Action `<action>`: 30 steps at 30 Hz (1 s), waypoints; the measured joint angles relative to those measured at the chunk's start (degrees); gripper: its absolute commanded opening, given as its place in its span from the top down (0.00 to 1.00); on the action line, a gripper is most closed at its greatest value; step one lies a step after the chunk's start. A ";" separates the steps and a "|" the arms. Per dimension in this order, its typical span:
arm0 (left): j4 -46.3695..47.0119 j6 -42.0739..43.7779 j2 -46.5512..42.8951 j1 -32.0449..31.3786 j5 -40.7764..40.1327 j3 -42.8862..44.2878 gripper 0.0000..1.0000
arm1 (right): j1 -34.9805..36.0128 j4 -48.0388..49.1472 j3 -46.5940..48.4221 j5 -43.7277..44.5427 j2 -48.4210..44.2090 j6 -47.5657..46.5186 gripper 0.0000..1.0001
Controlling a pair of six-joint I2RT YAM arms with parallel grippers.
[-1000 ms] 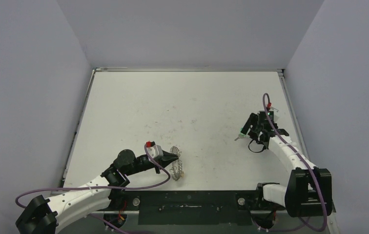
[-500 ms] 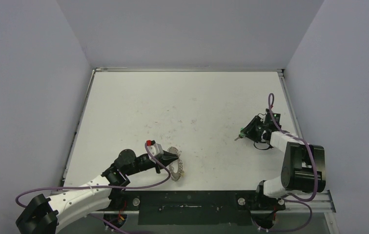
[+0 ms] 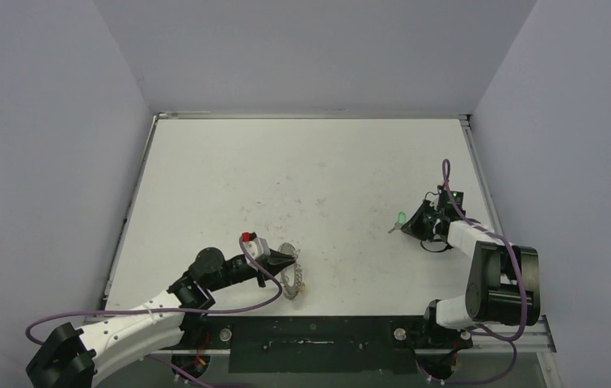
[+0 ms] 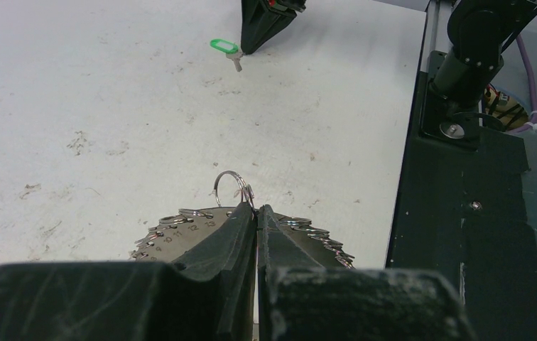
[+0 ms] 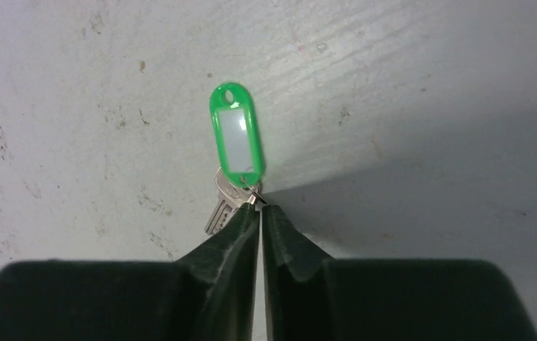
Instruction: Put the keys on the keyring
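Note:
The keyring is a silvery numbered disc fringed with small wire loops, and it stands tilted on the table near the front. My left gripper is shut on its rim, where one wire loop sticks up past the fingertips. A key with a bright green tag lies flat on the table at the right. My right gripper is low over it, its jaws drawn together on the small wire link at the key's head. The left wrist view shows that key far off.
A black rail with the arm bases runs along the near table edge and shows at the right of the left wrist view. Grey walls close in the left, back and right. The white table is scuffed.
My right gripper has sunk toward the table and its jaws have closed in on the key's link. The left arm and the keyring have not moved.

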 measured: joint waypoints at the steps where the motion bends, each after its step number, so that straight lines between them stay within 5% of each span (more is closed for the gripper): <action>1: 0.00 0.00 0.07 0.00 0.00 0.00 1.00 | 0.00 -0.39 -0.11 0.35 0.00 -0.15 1.00; 7: 0.00 -0.02 0.24 0.00 0.00 0.00 1.00 | 0.02 -0.83 -0.20 1.11 -0.28 -0.26 0.98; 11: -0.22 -0.13 0.00 0.00 -0.04 0.00 1.00 | 0.00 -2.45 -0.28 2.60 -1.66 -0.76 0.67; 15: -0.31 -0.20 -0.15 0.00 -0.22 0.00 1.00 | 0.02 -3.04 -0.26 3.45 -2.93 -1.75 0.61; 22: -0.33 -0.39 -0.15 0.00 -0.22 0.00 1.00 | 0.00 -1.18 1.20 1.62 -0.24 -1.97 0.65; 24: -0.33 -0.42 -0.13 0.00 -0.22 0.00 1.00 | 0.00 -0.09 1.75 0.87 1.03 -2.01 0.71; 28: -0.35 -0.42 -0.13 0.00 -0.20 0.00 1.00 | 0.00 1.25 1.97 0.17 2.60 -2.43 1.00; 30: -0.37 -0.42 -0.13 0.00 -0.20 0.00 1.00 | 0.00 1.40 2.01 -0.26 3.10 -2.43 1.00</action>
